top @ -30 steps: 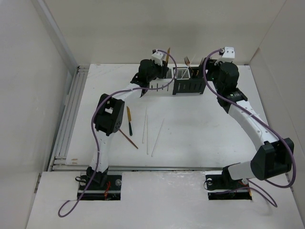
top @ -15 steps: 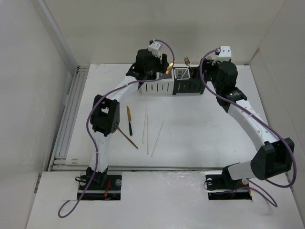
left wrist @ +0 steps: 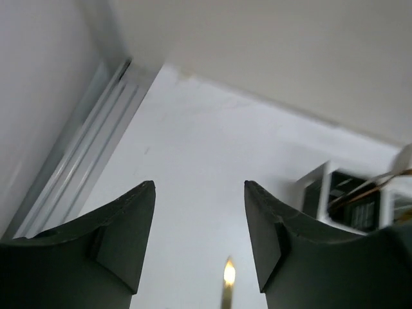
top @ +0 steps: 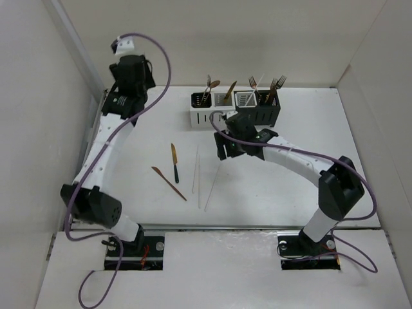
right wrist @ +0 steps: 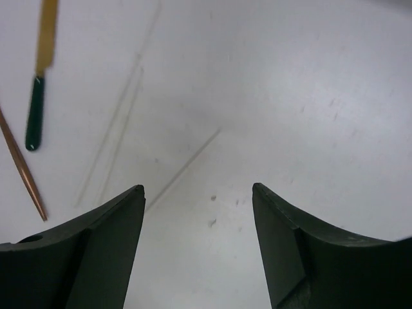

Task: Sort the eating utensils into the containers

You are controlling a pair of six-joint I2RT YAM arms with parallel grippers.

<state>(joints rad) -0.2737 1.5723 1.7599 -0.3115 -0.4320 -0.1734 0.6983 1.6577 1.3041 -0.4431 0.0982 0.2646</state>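
A: How far along is the sorting?
B: On the desk (top: 309, 135), the containers (top: 235, 111) at the far edge are partly filled. A gold knife (top: 174, 162), a copper piece (top: 168, 183) and thin white chopsticks (top: 196, 168) lie loose mid-desk.
A: And the tools?
B: The left tool (left wrist: 199, 193) is spread and empty, raised far left. The right tool (right wrist: 198, 193) is spread above a chopstick (right wrist: 183, 168). I'd say it should next descend and pinch that.

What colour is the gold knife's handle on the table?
The knife handle is dark green, clearest in the right wrist view.
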